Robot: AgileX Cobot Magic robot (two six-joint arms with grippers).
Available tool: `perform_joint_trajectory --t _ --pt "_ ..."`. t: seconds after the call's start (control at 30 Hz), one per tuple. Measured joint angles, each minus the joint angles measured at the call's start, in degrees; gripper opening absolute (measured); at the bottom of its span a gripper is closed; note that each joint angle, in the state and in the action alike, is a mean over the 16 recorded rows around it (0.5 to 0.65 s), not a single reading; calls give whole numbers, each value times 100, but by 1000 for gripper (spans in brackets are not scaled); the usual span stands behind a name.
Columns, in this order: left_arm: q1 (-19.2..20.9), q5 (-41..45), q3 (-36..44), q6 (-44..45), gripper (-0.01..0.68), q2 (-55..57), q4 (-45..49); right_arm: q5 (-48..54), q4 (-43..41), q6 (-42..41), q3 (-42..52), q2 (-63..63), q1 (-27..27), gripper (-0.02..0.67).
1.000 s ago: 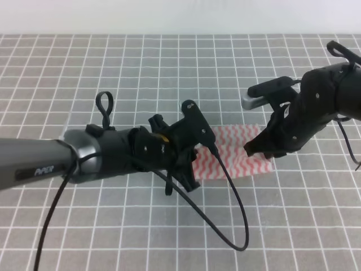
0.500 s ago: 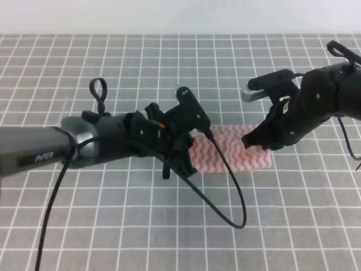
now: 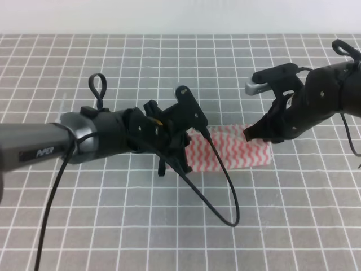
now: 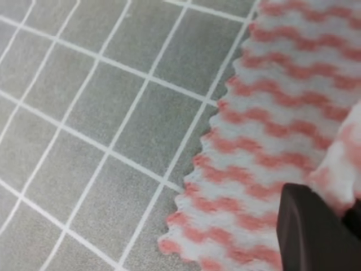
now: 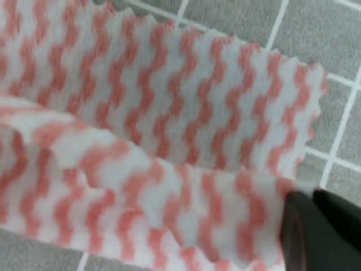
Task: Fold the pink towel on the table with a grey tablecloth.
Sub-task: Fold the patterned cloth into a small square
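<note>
One pink towel [image 3: 234, 149] at centre frame on the grey gridded worktop [image 3: 113, 226], thin cloth with pink-and-white zigzag stripes and scalloped edges, wide open grid all around it. Two hands: left hand [image 3: 179, 151] at the towel's left end, pinched on a raised fold of the cloth in the wrist view; right hand [image 3: 255, 134] at the upper right corner, clamped on the lifted towel edge, a flap curling over the flat layer
</note>
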Motion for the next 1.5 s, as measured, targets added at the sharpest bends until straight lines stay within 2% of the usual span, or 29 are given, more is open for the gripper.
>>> perform_joint_trajectory --t 1.5 --pt "411 306 -438 -4 0 320 117 -497 29 15 0 308 -28 -2"
